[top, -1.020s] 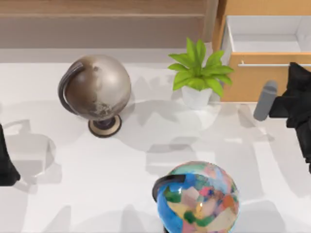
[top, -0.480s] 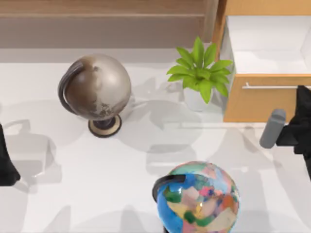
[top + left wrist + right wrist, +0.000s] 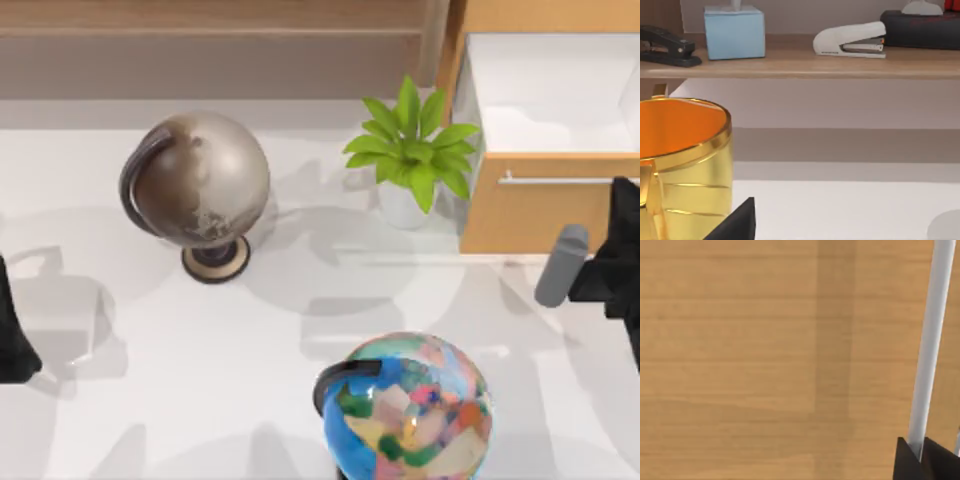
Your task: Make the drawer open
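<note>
The drawer (image 3: 520, 215) stands at the table's back right, pulled out so that its white interior (image 3: 550, 100) shows. Its light orange-tan front carries a thin silver bar handle (image 3: 555, 181). My right gripper (image 3: 624, 195) sits at the right end of that handle. In the right wrist view the dark fingertips (image 3: 907, 462) are closed around the silver handle (image 3: 932, 340) against the wooden front (image 3: 740, 360). My left arm (image 3: 12, 335) is parked at the table's left edge.
A potted green plant (image 3: 410, 150) stands close to the drawer's left corner. A grey-brown globe (image 3: 200, 180) is at the middle left and a colourful globe (image 3: 410, 405) near the front. A gold cup (image 3: 685, 165) is near my left gripper, below a shelf (image 3: 800, 62) holding staplers.
The drawer has slid out towards the front with my right gripper on its handle, showing more white interior; the plant shifted a little. In the last half second almost nothing moved.
</note>
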Controlling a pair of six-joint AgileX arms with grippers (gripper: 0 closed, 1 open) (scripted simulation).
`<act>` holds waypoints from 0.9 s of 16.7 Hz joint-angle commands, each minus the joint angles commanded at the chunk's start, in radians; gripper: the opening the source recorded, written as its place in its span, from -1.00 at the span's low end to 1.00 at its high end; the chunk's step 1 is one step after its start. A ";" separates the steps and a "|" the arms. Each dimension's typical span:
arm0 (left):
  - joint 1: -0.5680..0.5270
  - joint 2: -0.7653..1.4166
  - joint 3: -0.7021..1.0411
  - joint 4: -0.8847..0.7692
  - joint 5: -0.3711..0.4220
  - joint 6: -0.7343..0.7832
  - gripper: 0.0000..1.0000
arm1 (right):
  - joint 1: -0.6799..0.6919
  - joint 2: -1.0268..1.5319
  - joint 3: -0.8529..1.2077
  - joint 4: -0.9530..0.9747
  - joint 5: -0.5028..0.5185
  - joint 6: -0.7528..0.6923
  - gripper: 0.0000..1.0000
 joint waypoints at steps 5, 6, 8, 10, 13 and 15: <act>0.000 0.000 0.000 0.000 0.000 0.000 1.00 | 0.000 0.000 0.000 0.000 0.000 0.000 0.36; 0.000 0.000 0.000 0.000 0.000 0.000 1.00 | 0.000 0.000 0.000 0.000 0.000 0.000 0.51; 0.000 0.000 0.000 0.000 0.000 0.000 1.00 | 0.000 0.000 0.000 0.000 0.000 0.000 0.81; 0.000 0.000 0.000 0.000 0.000 0.000 1.00 | 0.000 0.000 0.000 0.000 0.000 0.000 1.00; 0.000 0.000 0.000 0.000 0.000 0.000 1.00 | 0.000 0.000 0.000 0.000 0.000 0.000 1.00; 0.000 0.000 0.000 0.000 0.000 0.000 1.00 | 0.000 0.000 0.000 0.000 0.000 0.000 1.00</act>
